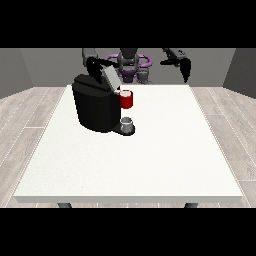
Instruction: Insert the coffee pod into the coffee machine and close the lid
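The robot hand at the view's right (185,68) hangs raised at the far right edge, well apart from everything on the white tabletop (150,160); its fingers point downward and look relaxed, holding nothing. The robot hand at the view's left (93,64) sits just behind the top of the bulky black coffee machine (95,107), near its tilted grey lid (110,76), but whether its fingers are open or curled cannot be told.

The machine is the largest thing, standing at the far left of the tabletop, with its lid propped open. A red thing at the machine (126,99) sits at its right side, below the lid. Beneath that, a small grey thing (127,122) rests on the machine's dark base plate; it is a cup.

Judging by the raised lid, closing it remains to be done. That would call for pressing the lid down from behind. Nothing else crowds the machine.
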Controlling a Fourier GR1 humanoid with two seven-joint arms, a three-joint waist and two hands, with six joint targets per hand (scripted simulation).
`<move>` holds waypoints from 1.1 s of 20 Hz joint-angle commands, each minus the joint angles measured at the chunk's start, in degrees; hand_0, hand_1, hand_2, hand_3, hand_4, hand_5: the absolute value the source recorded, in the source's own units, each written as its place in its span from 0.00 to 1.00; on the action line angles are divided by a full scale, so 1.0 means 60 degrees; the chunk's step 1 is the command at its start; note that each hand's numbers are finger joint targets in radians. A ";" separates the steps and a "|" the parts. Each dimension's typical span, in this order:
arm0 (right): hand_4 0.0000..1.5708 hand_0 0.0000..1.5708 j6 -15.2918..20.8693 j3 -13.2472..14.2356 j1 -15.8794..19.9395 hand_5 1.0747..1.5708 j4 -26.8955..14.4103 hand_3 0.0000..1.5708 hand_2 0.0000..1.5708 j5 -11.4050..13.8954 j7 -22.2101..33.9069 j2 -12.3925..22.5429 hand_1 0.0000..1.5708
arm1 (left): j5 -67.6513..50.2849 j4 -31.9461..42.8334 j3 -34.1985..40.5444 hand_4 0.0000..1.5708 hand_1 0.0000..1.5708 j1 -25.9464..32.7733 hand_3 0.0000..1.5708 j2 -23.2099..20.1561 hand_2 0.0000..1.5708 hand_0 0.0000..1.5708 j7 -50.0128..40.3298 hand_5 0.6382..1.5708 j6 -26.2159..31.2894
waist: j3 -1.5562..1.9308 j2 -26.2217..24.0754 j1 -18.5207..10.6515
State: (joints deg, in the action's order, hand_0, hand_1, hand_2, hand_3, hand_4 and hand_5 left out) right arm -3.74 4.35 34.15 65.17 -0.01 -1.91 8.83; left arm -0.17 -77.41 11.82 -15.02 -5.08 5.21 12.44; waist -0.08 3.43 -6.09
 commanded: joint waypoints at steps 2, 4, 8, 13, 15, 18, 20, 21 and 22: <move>0.00 0.00 0.0242 -0.0223 -0.0016 1.00 -0.0416 0.00 0.00 0.0319 -0.0077 -0.0347 0.00 | -0.0309 -0.0066 -0.0031 0.00 0.00 0.0388 0.00 -0.0144 0.00 0.00 -0.0028 1.00 0.0177 | 0.0012 -0.0224 -0.0054; 0.00 0.00 -0.0107 0.0445 0.0298 1.00 -0.1079 0.00 0.00 0.0083 -0.0930 0.0330 0.00 | -0.0165 -0.0514 -0.0416 0.00 0.00 0.0387 0.00 -0.0023 0.00 0.00 0.0007 1.00 0.0292 | 0.0015 0.0421 -0.0461; 0.00 0.00 0.0194 -0.0134 0.0615 1.00 -0.0923 0.00 0.00 0.0373 -0.0383 -0.0320 0.00 | 0.0164 -0.0154 -0.0457 0.00 0.00 0.0313 0.00 0.0169 0.00 0.00 0.0292 1.00 -0.0301 | 0.0012 0.0296 -0.0235; 0.00 0.00 0.0187 -0.0071 0.1091 1.00 -0.1188 0.00 0.00 0.0470 -0.0425 -0.0239 0.00 | -0.0564 -0.0172 0.0126 0.10 0.00 -0.0487 0.00 -0.0526 0.00 0.00 -0.0597 1.00 -0.0033 | 0.0013 0.0304 -0.0227; 0.12 0.00 -0.0258 -0.0186 0.1257 1.00 -0.0909 0.00 0.00 0.0312 0.0340 -0.0138 0.00 | 0.0126 0.0366 -0.0128 0.11 0.00 0.0208 0.00 -0.0101 0.00 0.00 0.0428 1.00 -0.0585 | 0.0010 0.0139 0.0096; 0.14 0.00 0.0027 -0.0183 0.1547 1.00 -0.1237 0.00 0.00 0.0619 -0.0012 -0.0212 0.00 | 0.0033 -0.0020 -0.0481 0.08 0.00 -0.0037 0.00 0.0200 0.00 0.00 0.0036 1.00 -0.0752 | 0.0012 0.0156 -0.0154; 0.00 0.00 0.0281 -0.0597 0.1293 1.00 -0.1114 0.00 0.00 0.0948 -0.0239 -0.0675 0.00 | -0.0259 0.0266 -0.0175 0.12 0.00 0.0133 0.00 -0.0260 0.00 0.00 0.0241 1.00 -0.0269 | 0.0012 0.0096 -0.0180; 0.04 0.00 0.0566 -0.0629 0.1789 1.00 -0.1138 0.00 0.00 0.1122 0.0443 -0.0656 0.00 | -0.0179 0.0112 -0.0387 0.11 0.00 0.0202 0.00 -0.0272 0.00 0.00 -0.0027 1.00 -0.0089 | 0.0011 -0.0134 -0.0457; 0.14 0.00 0.0211 -0.0599 0.1733 1.00 -0.1198 0.00 0.00 0.1141 -0.0055 -0.0396 0.00 | -0.0340 0.0191 -0.0208 0.10 0.00 0.0148 0.00 -0.0242 0.00 0.00 0.0311 1.00 -0.0159 | 0.0011 0.0158 -0.0361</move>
State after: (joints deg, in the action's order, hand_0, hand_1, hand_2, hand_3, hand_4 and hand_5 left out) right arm -2.02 1.31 42.61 58.93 5.19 -1.62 5.59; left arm -1.35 -76.25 10.44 -14.24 -6.19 6.22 10.86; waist -0.03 3.66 -7.37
